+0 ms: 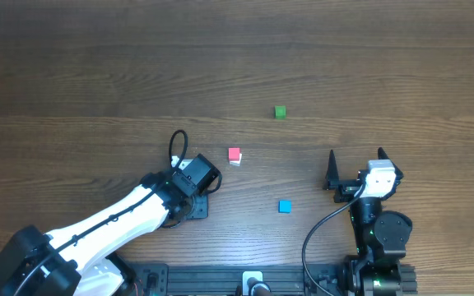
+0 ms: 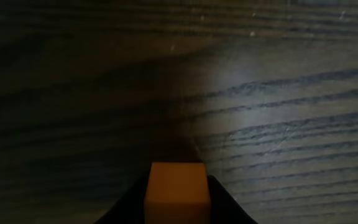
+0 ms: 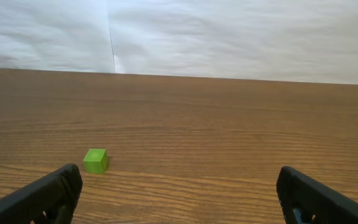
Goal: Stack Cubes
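Observation:
An orange cube (image 2: 177,185) sits between the fingers of my left gripper (image 2: 177,214), which is shut on it close above the wooden table. From above, the left gripper (image 1: 197,182) is just left of a pink cube (image 1: 234,153) that appears to rest on a white one (image 1: 236,162). A blue cube (image 1: 284,206) lies at the front middle and a green cube (image 1: 280,112) farther back. My right gripper (image 1: 356,170) stands open at the right, holding nothing, with the green cube (image 3: 96,160) ahead of it and to one side.
The wooden table (image 1: 97,82) is bare across its back and left. A pale wall (image 3: 229,37) rises behind the far edge. Both arm bases stand along the front edge.

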Motion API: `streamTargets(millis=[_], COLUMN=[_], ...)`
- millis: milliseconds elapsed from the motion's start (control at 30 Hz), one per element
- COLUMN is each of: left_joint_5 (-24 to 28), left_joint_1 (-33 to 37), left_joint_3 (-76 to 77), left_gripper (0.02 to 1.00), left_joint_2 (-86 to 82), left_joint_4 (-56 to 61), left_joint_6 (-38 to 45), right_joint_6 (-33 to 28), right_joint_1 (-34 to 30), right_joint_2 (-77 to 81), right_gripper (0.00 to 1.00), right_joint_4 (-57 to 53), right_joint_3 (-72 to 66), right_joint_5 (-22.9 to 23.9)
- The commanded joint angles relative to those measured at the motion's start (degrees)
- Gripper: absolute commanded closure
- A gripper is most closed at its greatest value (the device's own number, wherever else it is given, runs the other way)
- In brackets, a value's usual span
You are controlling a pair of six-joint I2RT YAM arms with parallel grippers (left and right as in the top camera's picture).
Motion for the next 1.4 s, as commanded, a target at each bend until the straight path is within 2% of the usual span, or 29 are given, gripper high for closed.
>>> streamTargets(millis=[33, 267, 400, 533, 1400], left_joint_5=[-2.71, -5.16, -6.27, -5.99, -3.61], left_joint_1=[0.35, 1.05, 1.05, 1.03, -1.73], left_joint_3=[5.27, 24.5, 36.09, 43.17, 43.91], left_gripper=[0.888, 0.969, 0.978, 0.978, 0.978], left_joint_2=[0.48, 5.9, 13.2, 19.71, 26.91], left_joint_4=[-0.96, -11.58, -17.29, -18.25, -14.43], left_joint_6=[-0.15, -0.15, 0.11, 0.48, 0.48], right_joint_6=[-0.22, -0.22, -0.22, -0.22, -0.22], right_joint_1=[-0.35, -0.35, -0.35, -0.35, -0.35], right_joint_2=[-0.46, -0.46, -0.46, -0.46, -0.46], right_gripper=[0.009, 0.007, 0.007, 0.014, 0.007], right_joint_4=[0.09, 0.09, 0.09, 0.09, 0.09], right_joint_3=[-0.44, -0.44, -0.44, -0.44, -0.44], right_joint_5=[-0.81, -0.81, -0.81, -0.81, -0.81])
